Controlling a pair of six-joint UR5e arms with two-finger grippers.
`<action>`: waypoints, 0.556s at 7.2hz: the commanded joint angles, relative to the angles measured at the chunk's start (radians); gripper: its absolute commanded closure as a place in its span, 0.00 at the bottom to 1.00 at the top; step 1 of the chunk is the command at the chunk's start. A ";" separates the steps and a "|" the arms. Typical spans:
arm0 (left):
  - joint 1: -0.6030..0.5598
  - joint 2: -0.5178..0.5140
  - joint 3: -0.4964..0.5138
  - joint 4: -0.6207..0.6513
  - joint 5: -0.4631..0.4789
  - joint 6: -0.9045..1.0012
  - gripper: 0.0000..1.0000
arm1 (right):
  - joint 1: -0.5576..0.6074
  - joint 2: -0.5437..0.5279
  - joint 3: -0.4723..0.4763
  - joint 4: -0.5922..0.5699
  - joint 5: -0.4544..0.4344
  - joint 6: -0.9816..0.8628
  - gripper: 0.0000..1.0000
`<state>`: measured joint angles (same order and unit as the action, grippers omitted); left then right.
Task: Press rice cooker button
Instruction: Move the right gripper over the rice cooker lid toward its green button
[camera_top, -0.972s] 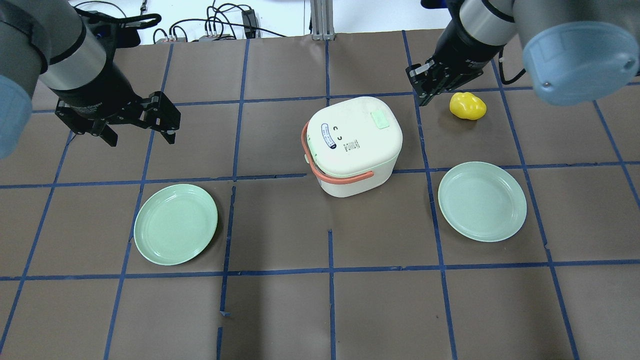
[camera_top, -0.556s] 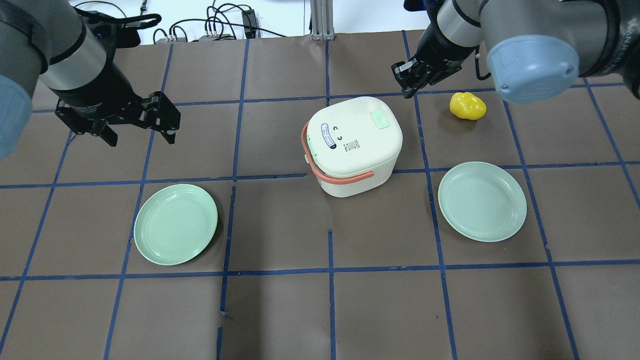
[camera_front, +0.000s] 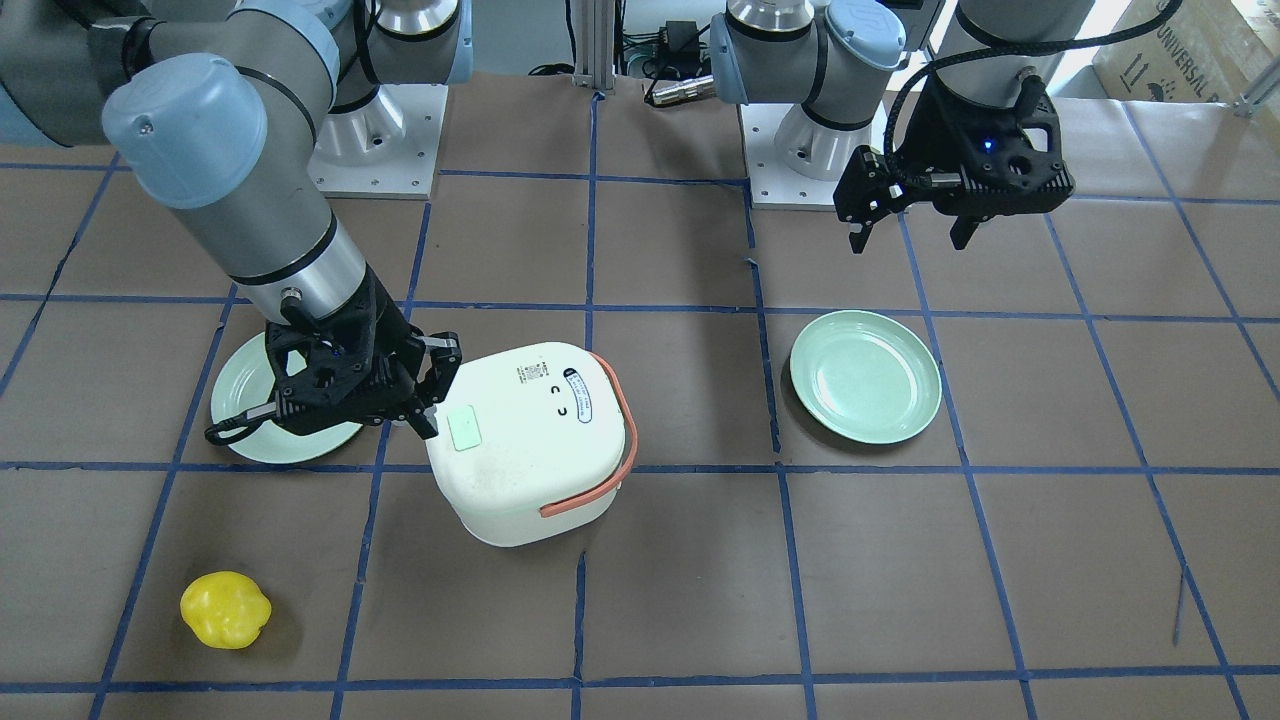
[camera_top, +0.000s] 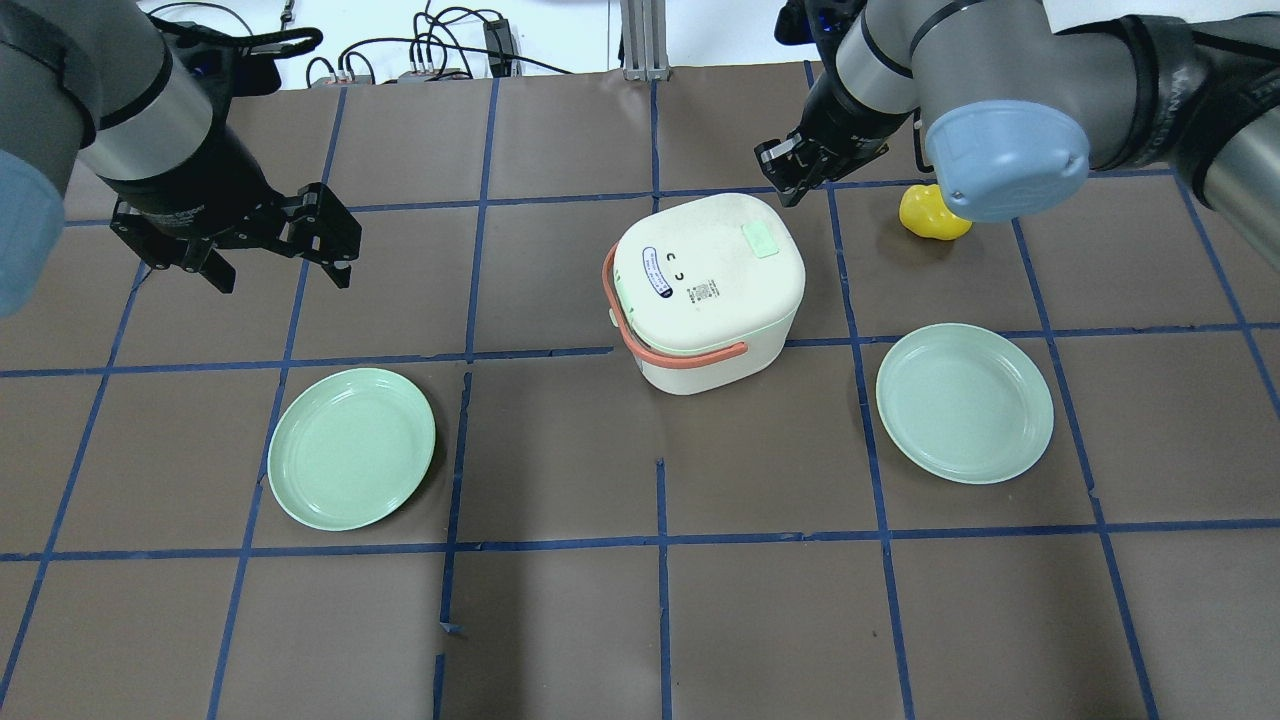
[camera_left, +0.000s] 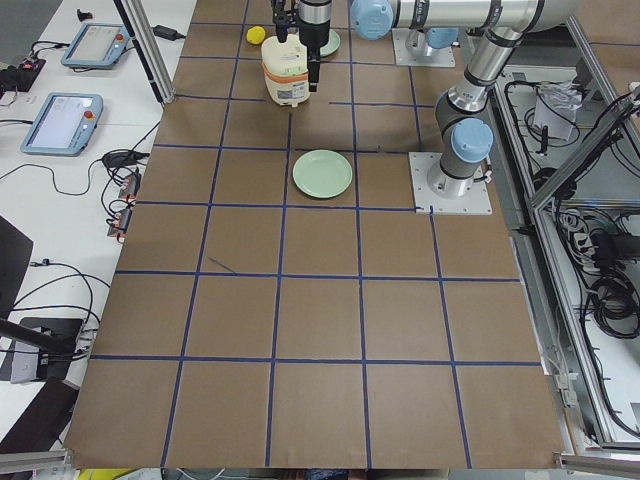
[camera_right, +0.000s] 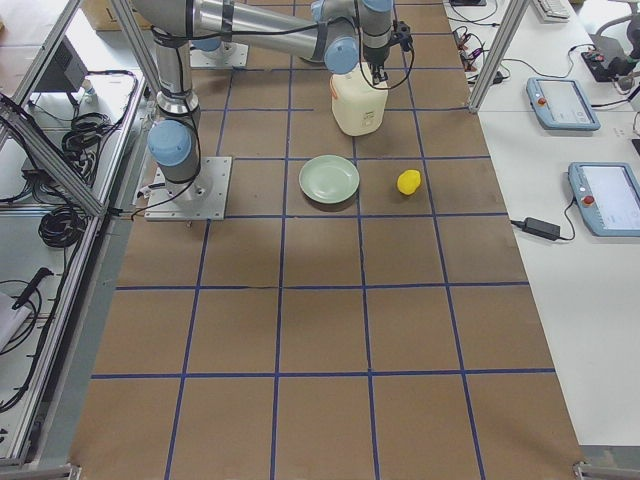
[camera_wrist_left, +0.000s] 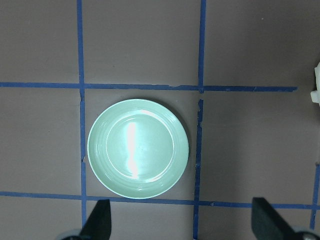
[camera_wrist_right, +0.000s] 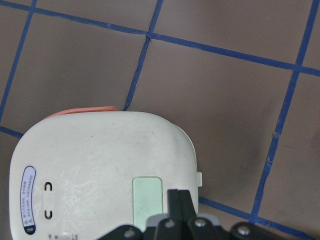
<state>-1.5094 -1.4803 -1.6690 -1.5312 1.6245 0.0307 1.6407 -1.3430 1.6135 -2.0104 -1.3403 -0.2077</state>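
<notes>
While the right end effector (camera_top: 788, 190), seemingly closed, hovers nearby, the cream rice cooker (camera_top: 705, 300) shows a pale-green button (camera_top: 761, 240).

The surface (camera_top: 560, 620) is covered in matte brown sheeting, marked into large squares by a grid of blue tape (camera_top: 660, 541). An aluminium post (camera_top: 640, 40) rises at its far edge, near a tangle of black cables (camera_top: 440, 50). In the side views a white bench (camera_left: 60, 200) runs along the surface and carries two grey-blue control tablets (camera_left: 63, 122) and loose wiring. A cardboard box (camera_front: 1200, 50) sits in one corner. The light is even and soft.
</notes>
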 joint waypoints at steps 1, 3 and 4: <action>0.000 0.000 0.000 -0.001 0.000 0.000 0.00 | 0.017 -0.001 0.012 -0.001 0.001 0.001 0.93; 0.000 0.000 0.000 0.000 0.000 0.000 0.00 | 0.022 -0.004 0.034 -0.001 0.000 0.002 0.93; 0.000 0.000 0.000 0.000 0.000 0.000 0.00 | 0.022 -0.002 0.037 -0.001 0.000 0.001 0.93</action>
<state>-1.5094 -1.4803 -1.6690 -1.5311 1.6245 0.0307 1.6615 -1.3455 1.6434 -2.0111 -1.3405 -0.2060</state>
